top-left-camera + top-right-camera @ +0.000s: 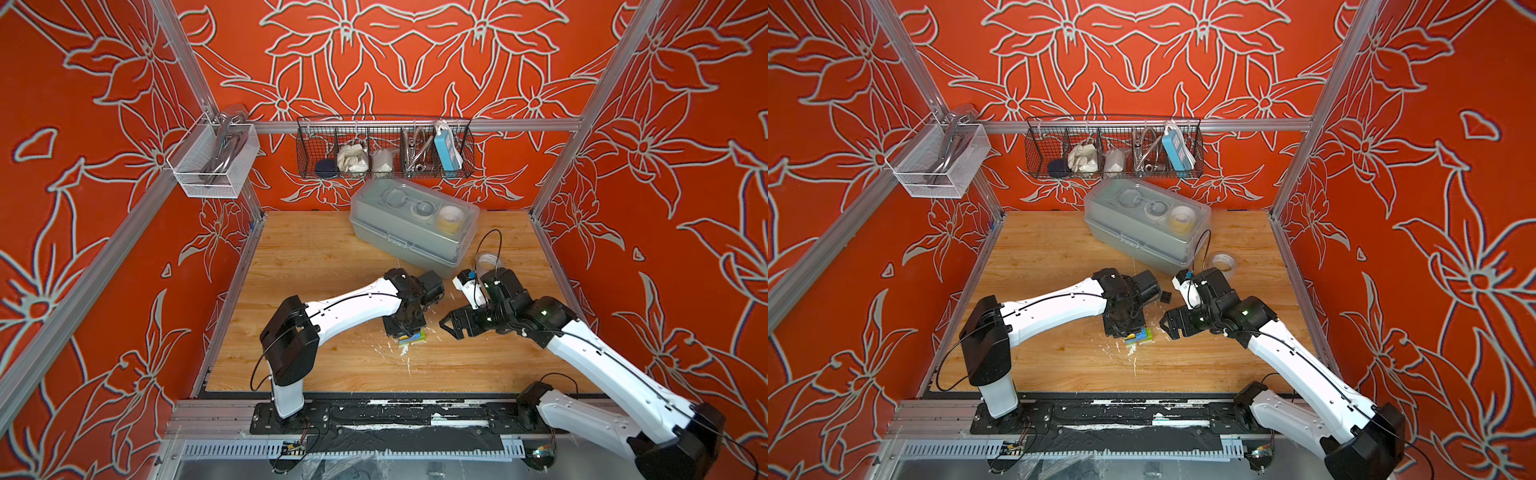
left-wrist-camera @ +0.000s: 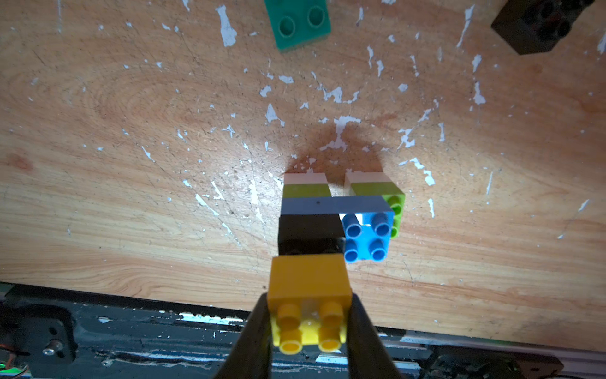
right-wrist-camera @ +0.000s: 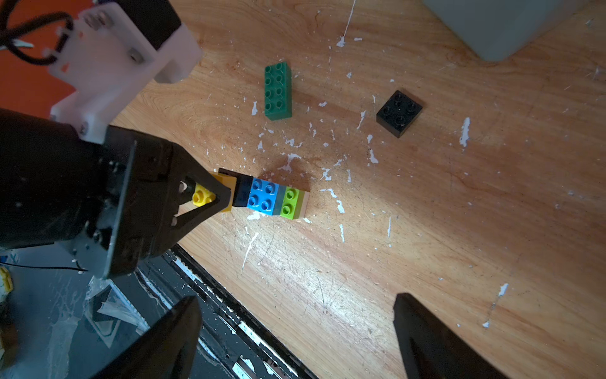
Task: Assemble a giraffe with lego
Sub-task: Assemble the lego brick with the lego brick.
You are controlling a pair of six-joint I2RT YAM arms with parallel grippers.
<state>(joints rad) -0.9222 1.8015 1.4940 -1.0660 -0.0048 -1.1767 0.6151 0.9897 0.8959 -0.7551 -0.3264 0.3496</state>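
Press yellow brick (image 2: 310, 279), pinched in left gripper (image 2: 308, 305), squarely onto black neck brick (image 2: 308, 233) of giraffe (image 2: 367, 236); keep empty, wide-open right gripper (image 3: 295, 295) clear.

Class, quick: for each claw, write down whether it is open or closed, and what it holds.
Left claw: closed on the yellow brick.
Right claw: open, holding nothing.

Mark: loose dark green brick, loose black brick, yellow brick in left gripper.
dark green brick (image 3: 278, 91), right wrist view, studded top.
black brick (image 3: 399, 113), right wrist view, studded top.
yellow brick (image 2: 308, 279), left wrist view, side face.
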